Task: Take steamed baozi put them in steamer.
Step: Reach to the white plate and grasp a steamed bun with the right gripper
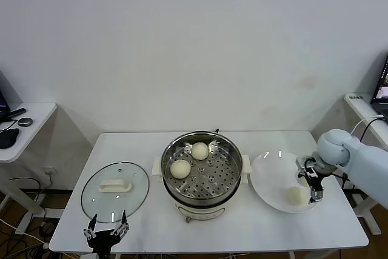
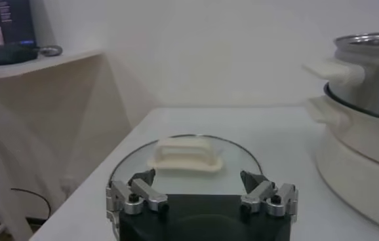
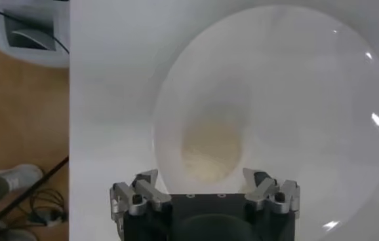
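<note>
The left gripper point(image 1: 107, 230) waits wide open and empty just short of the glass lid point(image 1: 115, 190). 2 buns point(image 1: 180, 168) already sit in the steamer point(image 1: 201, 171). The right gripper point(image 1: 309, 184), wide open and empty, hovers over 2 buns point(image 1: 295, 195) left on the plate point(image 1: 267, 177).

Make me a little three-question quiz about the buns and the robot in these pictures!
1. How many baozi lie in the steamer?
2. True or false: the glass lid covers the steamer.
3. Which gripper hangs over the baozi on the white plate: A) left gripper, B) right gripper?

Key: 1. Two. 2. False; it lies on the table beside it. 3. B, with its fingers open.
</note>
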Motion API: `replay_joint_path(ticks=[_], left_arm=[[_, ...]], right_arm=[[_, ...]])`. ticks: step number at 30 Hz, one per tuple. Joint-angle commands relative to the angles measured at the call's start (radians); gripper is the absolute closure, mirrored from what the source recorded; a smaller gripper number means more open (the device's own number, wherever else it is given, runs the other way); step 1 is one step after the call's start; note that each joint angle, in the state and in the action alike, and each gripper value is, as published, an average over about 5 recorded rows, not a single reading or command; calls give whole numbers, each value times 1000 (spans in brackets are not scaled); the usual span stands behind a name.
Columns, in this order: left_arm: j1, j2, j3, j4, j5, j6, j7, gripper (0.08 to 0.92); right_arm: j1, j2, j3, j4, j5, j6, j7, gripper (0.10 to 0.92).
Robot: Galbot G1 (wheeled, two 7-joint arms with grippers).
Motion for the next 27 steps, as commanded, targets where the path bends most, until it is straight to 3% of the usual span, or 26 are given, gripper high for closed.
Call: replay_joint_path(ticks=[1, 27], left_arm=[[0, 0, -1, 10, 11, -1, -2, 177], [-15, 0, -2, 29, 16, 0, -1, 177]], right_arm=[[-75, 72, 82, -82, -26, 12, 18, 203], [-84, 112, 80, -143, -44, 28, -20, 203]])
